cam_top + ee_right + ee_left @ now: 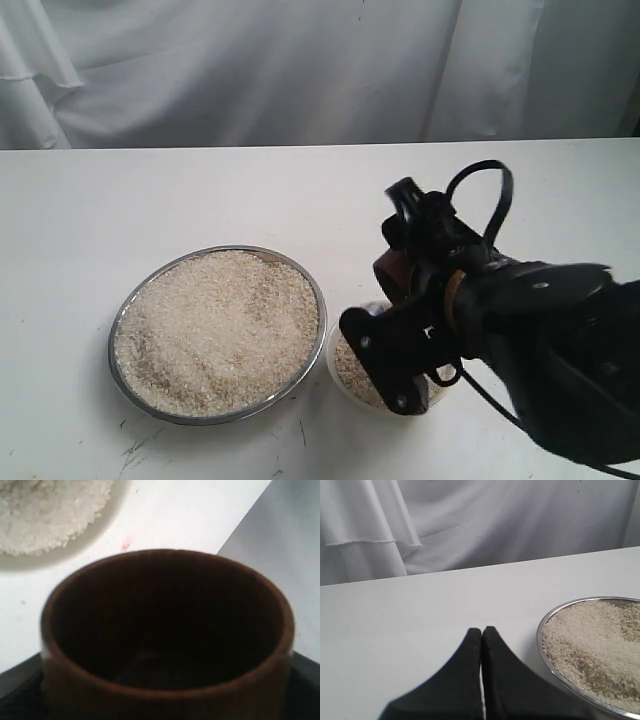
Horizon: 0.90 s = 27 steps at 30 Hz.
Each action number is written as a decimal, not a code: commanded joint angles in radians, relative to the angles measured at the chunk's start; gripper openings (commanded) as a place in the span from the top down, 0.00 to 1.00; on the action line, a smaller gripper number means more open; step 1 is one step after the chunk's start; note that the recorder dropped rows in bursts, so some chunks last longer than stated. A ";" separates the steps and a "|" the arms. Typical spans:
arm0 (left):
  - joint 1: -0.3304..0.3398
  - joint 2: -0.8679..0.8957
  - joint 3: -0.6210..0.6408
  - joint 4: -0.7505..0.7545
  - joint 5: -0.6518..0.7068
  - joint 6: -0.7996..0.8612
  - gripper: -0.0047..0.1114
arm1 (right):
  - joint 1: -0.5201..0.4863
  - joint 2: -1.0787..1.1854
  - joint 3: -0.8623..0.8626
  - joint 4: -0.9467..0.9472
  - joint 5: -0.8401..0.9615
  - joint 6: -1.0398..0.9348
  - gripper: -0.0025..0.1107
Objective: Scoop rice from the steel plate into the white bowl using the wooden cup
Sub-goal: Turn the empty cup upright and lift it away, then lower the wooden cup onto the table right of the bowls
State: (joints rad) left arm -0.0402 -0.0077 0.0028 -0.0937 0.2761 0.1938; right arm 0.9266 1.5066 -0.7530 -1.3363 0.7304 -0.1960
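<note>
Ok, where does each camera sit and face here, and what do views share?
Exterior view: raised, off the arms, looking down the table toward the curtain; steel plate, white bowl, right gripper holding the wooden cup.
Left wrist view: low over the table, facing the curtain; shut left gripper, plate.
Right wrist view: looks into the cup's dark inside, bowl beyond; black fingers at its sides.
Shared: exterior and left wrist see the plate of rice; exterior and right wrist, cup and bowl.
</note>
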 commanded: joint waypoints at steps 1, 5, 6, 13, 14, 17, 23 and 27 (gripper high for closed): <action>-0.007 0.008 -0.003 -0.001 -0.010 -0.002 0.96 | -0.045 -0.080 -0.007 0.149 -0.085 0.212 0.98; -0.007 0.008 -0.003 -0.001 -0.010 -0.002 0.96 | -0.101 -0.135 -0.007 0.283 -0.175 0.336 0.98; -0.007 0.008 -0.003 -0.001 -0.010 -0.002 0.96 | -0.136 -0.164 -0.007 0.366 -0.224 0.336 0.98; -0.007 0.008 -0.003 -0.001 -0.010 -0.004 0.96 | -0.362 -0.270 0.044 0.703 -0.599 0.345 0.98; -0.007 0.008 -0.003 -0.001 -0.010 -0.004 0.96 | -0.395 -0.280 0.058 0.745 -0.654 0.341 0.98; -0.007 0.008 -0.003 -0.001 -0.010 -0.001 0.96 | -0.541 -0.298 0.168 1.009 -1.008 0.184 0.98; -0.007 0.008 -0.003 -0.001 -0.010 -0.001 0.96 | -0.748 -0.150 0.265 1.134 -1.497 0.123 0.98; -0.007 0.008 -0.003 -0.001 -0.010 -0.004 0.96 | -0.822 0.017 0.194 1.134 -1.570 0.196 0.98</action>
State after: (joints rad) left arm -0.0402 -0.0077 0.0028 -0.0937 0.2761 0.1938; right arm 0.1324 1.4516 -0.5163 -0.2115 -0.7842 -0.0258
